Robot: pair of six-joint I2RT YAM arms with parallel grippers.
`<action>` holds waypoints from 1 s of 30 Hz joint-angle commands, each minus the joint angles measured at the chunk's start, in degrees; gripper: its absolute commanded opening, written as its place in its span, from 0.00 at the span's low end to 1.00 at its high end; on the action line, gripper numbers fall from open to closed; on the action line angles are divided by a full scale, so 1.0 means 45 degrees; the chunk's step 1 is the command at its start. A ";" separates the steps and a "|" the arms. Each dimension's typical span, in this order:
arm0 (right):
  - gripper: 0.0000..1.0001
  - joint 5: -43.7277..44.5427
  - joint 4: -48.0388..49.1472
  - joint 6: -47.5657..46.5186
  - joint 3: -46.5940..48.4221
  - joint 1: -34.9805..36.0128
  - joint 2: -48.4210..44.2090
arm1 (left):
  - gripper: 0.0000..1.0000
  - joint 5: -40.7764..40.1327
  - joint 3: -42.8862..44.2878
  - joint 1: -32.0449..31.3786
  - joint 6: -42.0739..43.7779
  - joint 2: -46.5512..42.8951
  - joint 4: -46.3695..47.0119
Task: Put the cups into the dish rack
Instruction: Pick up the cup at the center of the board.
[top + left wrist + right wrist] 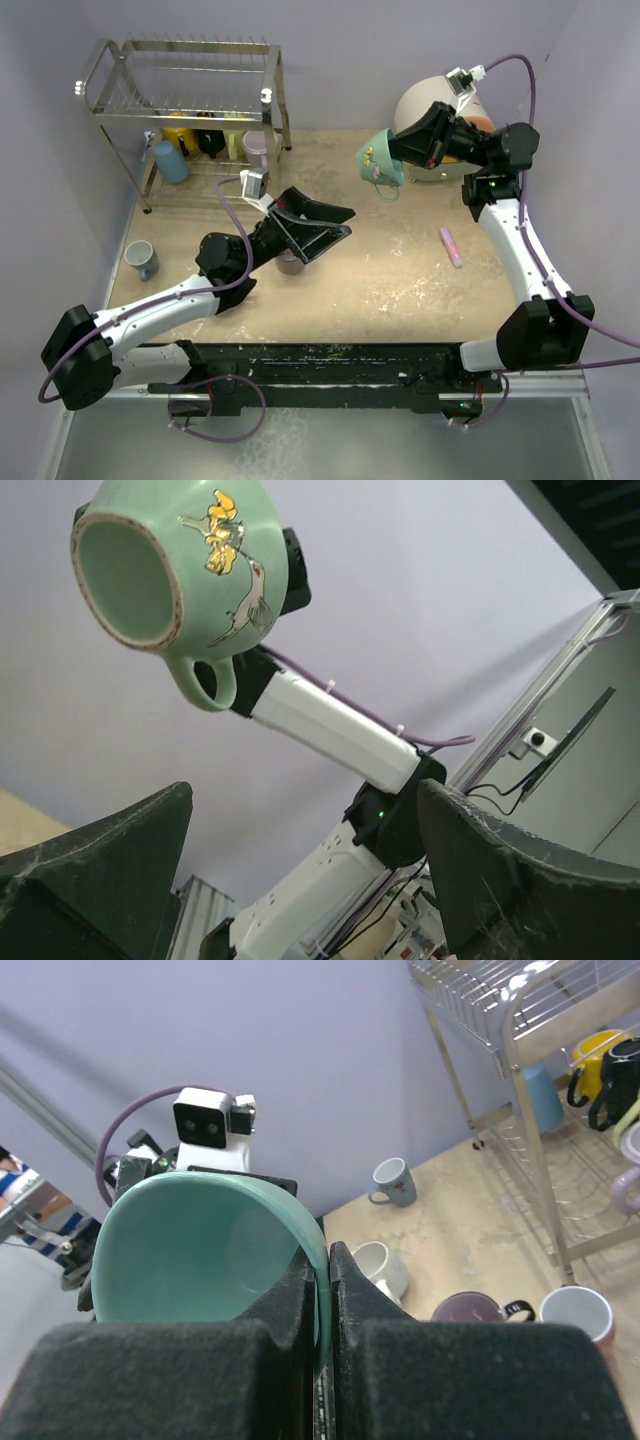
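The task is judged to be roughly half done. In the lower tier of the dish rack point(180, 115), at the upper left of the top view, five cups are already stowed: a yellow mug point(180, 135), a black mug point(210, 140), a pale green mug point(235, 140), a lavender mug point(258, 148) and a blue mug point(170, 162). The slotted upper tier is seen bare.

A sixth, the painted green cup point(380, 165), is held in the air right of centre, well apart from the rack. Its rim is pinched between the closed fingers of the right claw point(322, 1260), and its mouth is turned sideways. The left claw point(345, 222) is spread wide with nothing in it, and it is raised above the middle of the bench point(400, 290).

Four cups are left on the bench. A grey-blue mug point(141, 260) stands near the left edge, and in the right wrist view a white mug point(385, 1265), a purple mug point(470, 1310) and a salmon mug point(578, 1315) are grouped at the lower right.

All the cups are rounded, glazed ceramic with loop handles. The held one is decorated with a crane and a yellow blossom, and its foot ring looks unglazed and brownish. The rack is made of shiny silver wire and tube. The bench top is matt, sandy and scuffed with pale marks.
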 commanded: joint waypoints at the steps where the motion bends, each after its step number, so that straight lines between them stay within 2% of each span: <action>1: 0.00 0.0793 0.2848 0.2743 -0.0123 -0.0011 -0.0714 | 0.95 -0.0744 0.1135 -0.0451 0.0163 0.0472 0.1586; 6: 0.00 0.1062 0.3539 0.3404 -0.0352 -0.0005 -0.0902 | 0.92 -0.1394 0.1971 -0.0924 0.0027 0.1514 0.1829; 15: 0.00 0.1120 0.4064 0.3756 -0.0565 -0.0001 -0.1036 | 0.77 -0.1816 0.3343 -0.1369 -0.0485 0.3401 0.2221; 24: 0.00 0.1199 0.4263 0.3789 -0.0875 0.0009 -0.1065 | 0.66 -0.2279 0.3866 -0.1581 -0.0422 0.3916 0.2235; 30: 0.00 0.1219 0.4394 0.3872 -0.0943 0.0008 -0.1103 | 0.53 -0.2535 0.3937 -0.1602 -0.0451 0.3995 0.2236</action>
